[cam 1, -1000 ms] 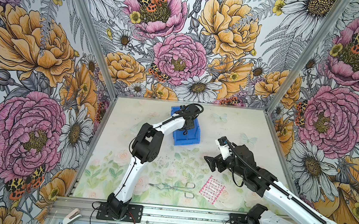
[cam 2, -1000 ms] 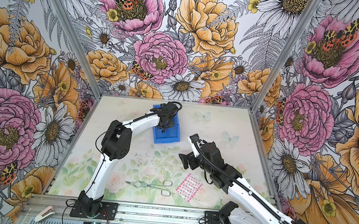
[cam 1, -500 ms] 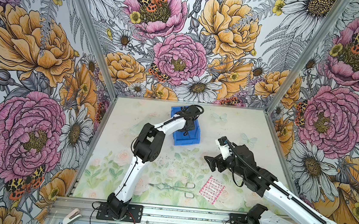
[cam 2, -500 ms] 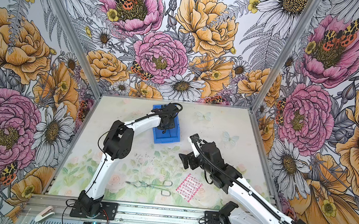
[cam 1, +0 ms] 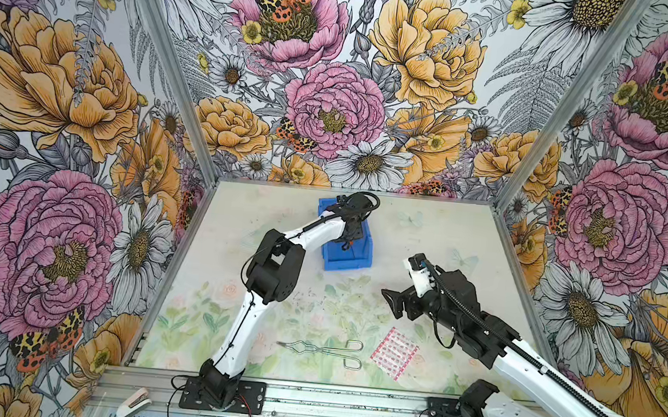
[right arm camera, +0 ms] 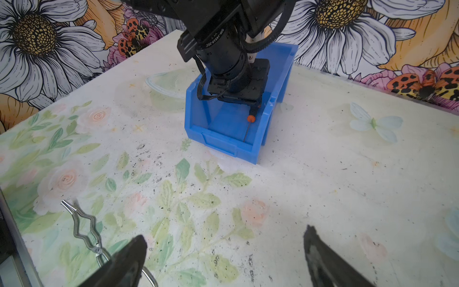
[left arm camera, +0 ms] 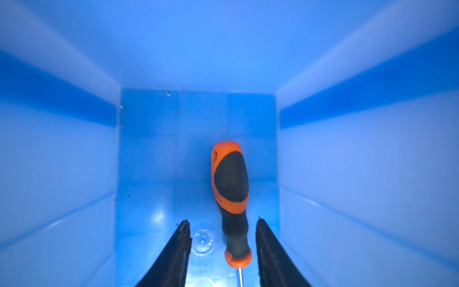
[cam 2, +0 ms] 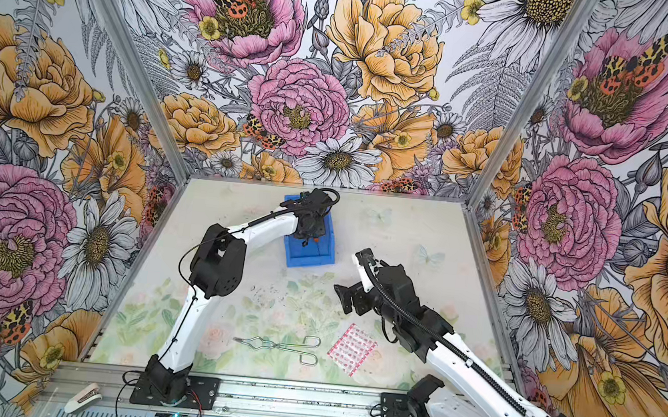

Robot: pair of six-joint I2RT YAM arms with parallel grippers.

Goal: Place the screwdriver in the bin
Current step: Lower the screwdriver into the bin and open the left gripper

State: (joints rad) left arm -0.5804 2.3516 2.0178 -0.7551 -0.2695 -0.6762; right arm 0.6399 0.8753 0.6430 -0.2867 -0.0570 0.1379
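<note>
**Workspace and edges.** The bin (cam 1: 346, 263) (cam 2: 310, 259) (right arm camera: 223, 146) stands toward the far middle of the table (cam 1: 239, 217), clear of the back wall and of both side walls in both top views. Bare tabletop surrounds it on every side. Wire tongs (cam 1: 321, 348) (right arm camera: 82, 223) and a pink patterned packet (cam 1: 393, 353) lie near the front edge, well apart from the bin.

**Grippers.** The left gripper (left arm camera: 222, 220) is lowered inside the bin, with the bin's long walls (left arm camera: 62, 161) close on either side of it. Its jaws stand parted, and the screwdriver's handle lies in the gap between them. One finger (left arm camera: 183, 248) is plainly clear of the handle; the other shows only a thin strip of blue floor beside it. The right gripper (right arm camera: 223, 233) hovers over open table, well apart from the bin, with its jaws spread wide and nothing between them.

**Screwdriver.** The screwdriver (left arm camera: 231, 184) (right arm camera: 251, 119) lies flat on the bin floor. Its long axis runs along the bin's length, roughly parallel to the long walls. The rounded orange butt points toward the tall back wall, and the thin shaft points toward the low front lip, ending near its inner base. The tool sits off centre, nearer one long wall than the other.
</note>
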